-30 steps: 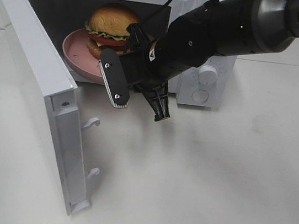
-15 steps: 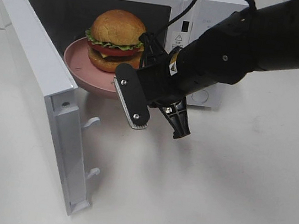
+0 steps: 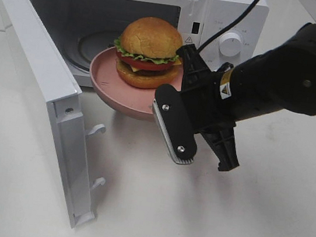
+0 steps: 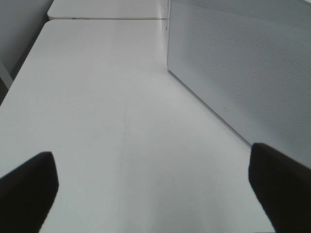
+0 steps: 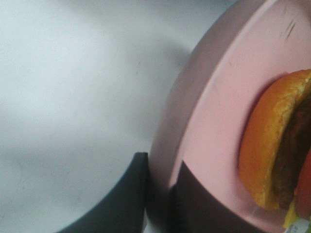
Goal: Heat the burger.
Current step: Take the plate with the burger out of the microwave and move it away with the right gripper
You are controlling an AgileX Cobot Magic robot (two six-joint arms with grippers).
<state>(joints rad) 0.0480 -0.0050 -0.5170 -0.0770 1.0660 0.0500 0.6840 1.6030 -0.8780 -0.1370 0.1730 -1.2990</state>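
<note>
- The right pincer (image 5: pixel 158 194) is clamped on the rim of the pink plate (image 5: pixel 209 136), one finger under the rim and one on top; an edge grip of this kind lets the plate be carried level without touching the food.
- Just past the fingers, on the plate's upper face, sits the burger (image 3: pixel 148 52), upright and stacked: bun, lettuce, tomato, patty, bun. It lies toward the far side of the plate from the pincer, so the grip has bare rim to bite on.
- The plate hangs in the air at the mouth of the microwave (image 3: pixel 220 12), partly over the sill and partly out over the table (image 3: pixel 237 224). I judge the burger is not resting inside the cavity at this moment.
- Beyond the plate the cavity stands open. The door (image 3: pixel 39 84) is swung wide to the side away from the right arm, which leaves a clear path for the plate.
- Farthest off, the left pincer (image 4: pixel 155 189) waits with its fingers spread wide and nothing between them, over bare table beside the microwave's perforated wall, clear of the work.
</note>
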